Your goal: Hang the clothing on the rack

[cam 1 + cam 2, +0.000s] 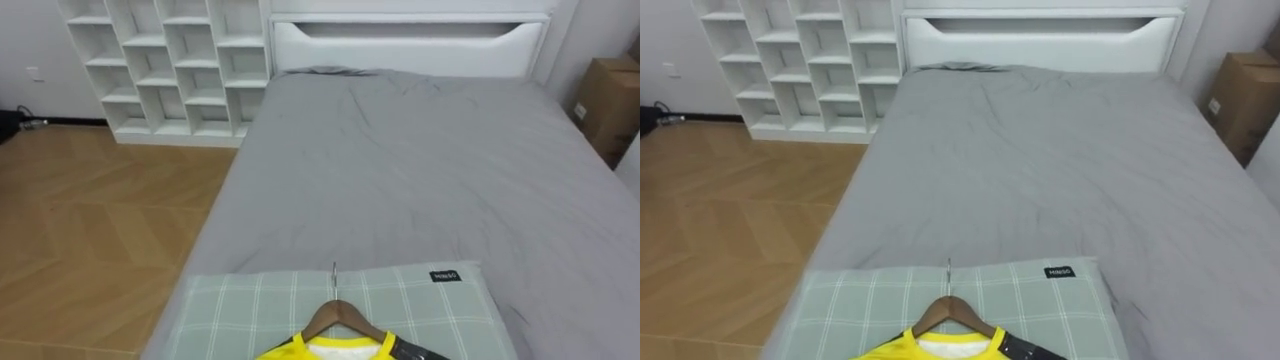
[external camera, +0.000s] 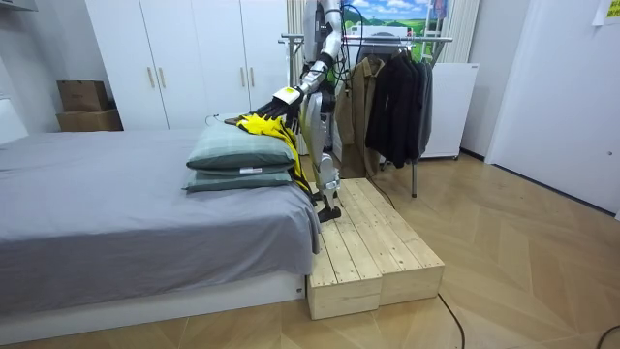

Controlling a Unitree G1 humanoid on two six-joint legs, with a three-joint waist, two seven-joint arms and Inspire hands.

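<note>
The yellow shirt (image 1: 288, 351), on its hanger (image 1: 340, 314), is laid on the near pillow (image 1: 250, 300). The left hand (image 2: 289, 94) is seen at it; its grip cannot be told. Pick-up is judged underway; next, the hanger must be lifted to the rack (image 2: 436, 40).

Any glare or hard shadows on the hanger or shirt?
Left eye view: soft even light, no glare on hanger or shirt; headboard recess shaded. Room view: shirt evenly lit, shadow under the bed overhang, mild sheen on the floor.
</note>
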